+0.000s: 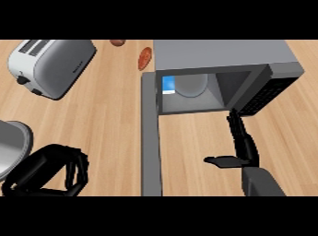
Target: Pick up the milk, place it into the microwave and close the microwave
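Head view showed the milk [168, 85] already inside the microwave [224, 60], at its left wall. A light, stiff carton, best gripped across its flat sides. Right hand [241, 145] was released, fingers straight; left hand [49, 170] clenched, empty.

Light wooden counter [107, 120], silver toaster [51, 67], perhaps a metal bowl [1, 147].

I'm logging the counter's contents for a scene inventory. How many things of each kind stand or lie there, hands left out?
Microwaves: 1, microwave, door open
Milk cartons: 1, milk, inside it
Toasters: 1, toaster
Reddish-brown food items: 2, and
Grey round vessels: 1, cut off at left
Total: 6
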